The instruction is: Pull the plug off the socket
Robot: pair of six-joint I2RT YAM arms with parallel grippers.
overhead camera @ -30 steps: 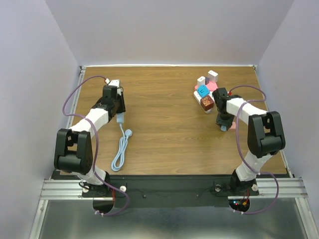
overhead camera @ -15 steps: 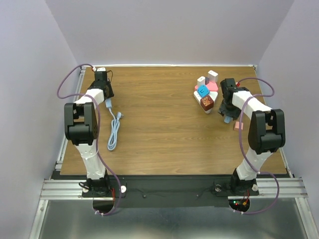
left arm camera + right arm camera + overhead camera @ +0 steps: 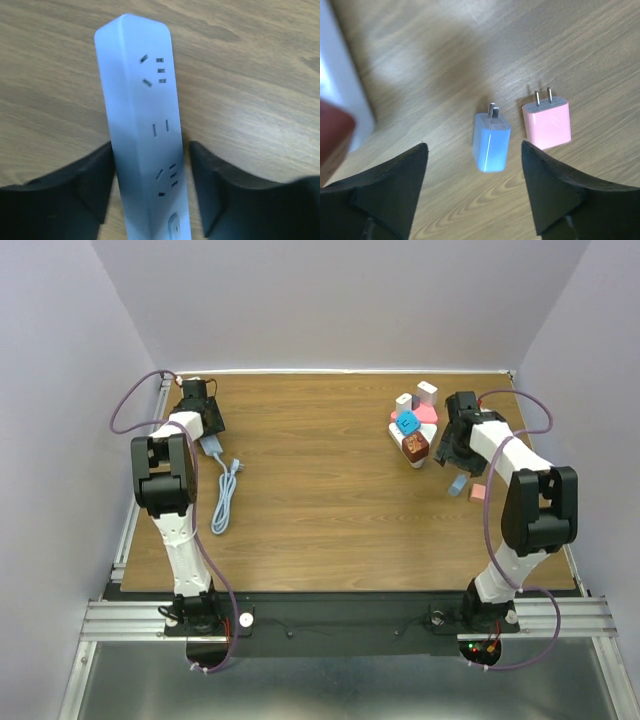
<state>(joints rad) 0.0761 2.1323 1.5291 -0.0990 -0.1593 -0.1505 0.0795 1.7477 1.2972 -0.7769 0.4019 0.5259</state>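
Observation:
A white socket strip (image 3: 398,435) lies at the back right with a blue plug (image 3: 407,423), a brown plug (image 3: 416,446) and white plugs (image 3: 404,402) standing in it. My right gripper (image 3: 452,452) (image 3: 474,146) is open just right of that strip. Beneath it a light-blue plug (image 3: 491,142) (image 3: 457,484) lies loose on the wood, prongs showing, beside a loose pink plug (image 3: 547,122) (image 3: 478,492). My left gripper (image 3: 205,432) (image 3: 150,147) is open at the back left, straddling a second pale strip (image 3: 142,130) with bare sockets. A gap shows at the right finger (image 3: 220,190).
The pale strip's cable (image 3: 225,498) runs toward the near edge along the left side, its own plug (image 3: 237,466) lying beside it. A pink block (image 3: 428,413) sits behind the right strip. The side walls stand close to both arms.
The left arm swung to the back-left corner, dragging the pale strip and cable, then opened its jaws. The right gripper opened, leaving the light-blue plug on the table, and drew back toward the strip.

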